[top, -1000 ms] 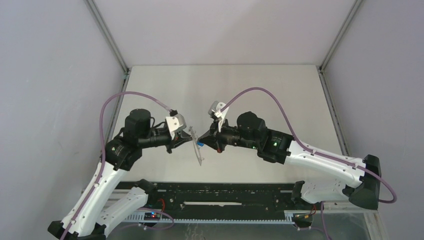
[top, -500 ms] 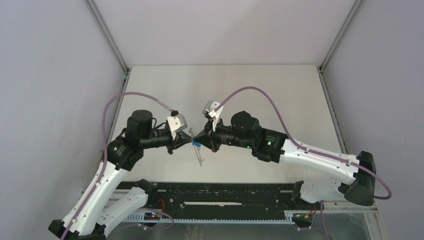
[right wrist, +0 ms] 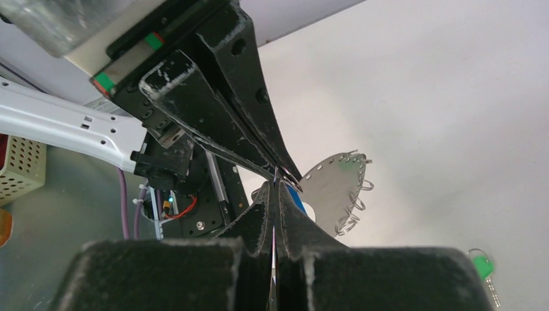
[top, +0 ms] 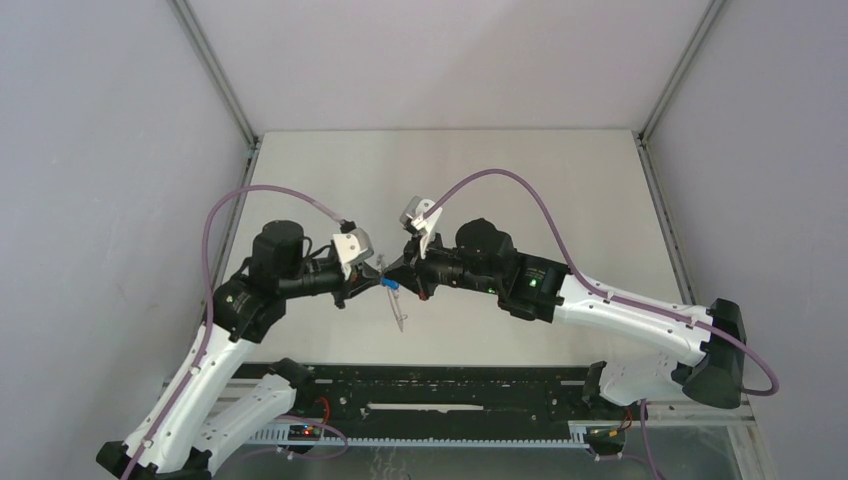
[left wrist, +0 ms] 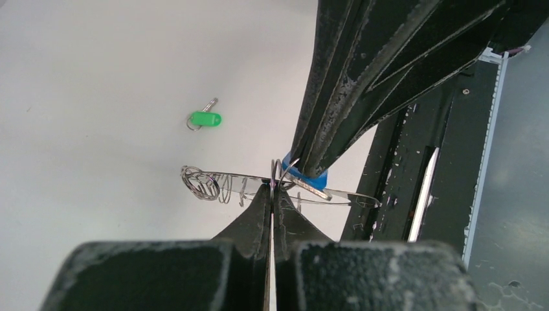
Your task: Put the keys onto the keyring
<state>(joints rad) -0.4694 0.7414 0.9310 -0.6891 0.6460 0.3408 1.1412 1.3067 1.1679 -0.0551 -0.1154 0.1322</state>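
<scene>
The keyring (left wrist: 213, 183) is a thin metal ring with wire loops along its rim, seen edge-on in the left wrist view. My left gripper (left wrist: 270, 188) is shut on its rim and holds it above the table. My right gripper (right wrist: 277, 186) is shut on the blue-headed key (left wrist: 303, 176), pressed tip to tip against the left fingers at the ring. In the right wrist view the keyring (right wrist: 331, 184) shows its flat face. From above, both grippers (top: 375, 278) (top: 393, 283) meet at the keyring (top: 401, 314). The green-headed key (left wrist: 205, 119) (right wrist: 482, 266) lies loose on the table.
A black rail (top: 430, 385) runs along the table's near edge, just below the grippers. Grey walls with metal posts (top: 215, 70) enclose the white table (top: 450, 170). A beige perforated box (right wrist: 22, 168) sits beyond the edge by the left arm.
My right arm has moved left, carrying the blue key up against the keyring and the left fingertips. The keyring has tilted slightly. Both grippers stay shut.
</scene>
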